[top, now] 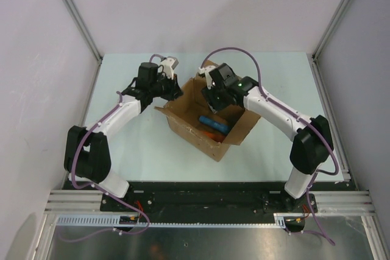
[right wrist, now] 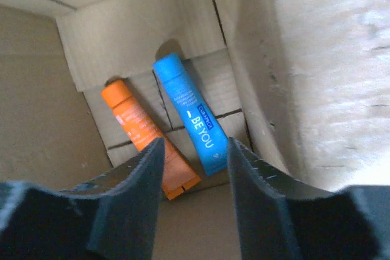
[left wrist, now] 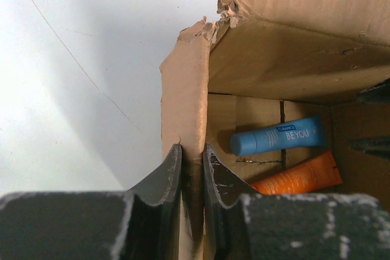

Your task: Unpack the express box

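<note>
The brown express box stands open in the middle of the table. A blue tube and an orange tube lie on its floor. My left gripper is shut on the box's left wall, one finger on each side. My right gripper is open inside the box, above the tubes. In the right wrist view the blue tube and the orange tube lie just beyond my fingertips. Both tubes show in the left wrist view: the blue tube and the orange tube.
The box's flaps stand open outward, the right one beside my right arm. The pale table is edged by white walls and metal frame rails. A torn corner of the cardboard shows in the left wrist view.
</note>
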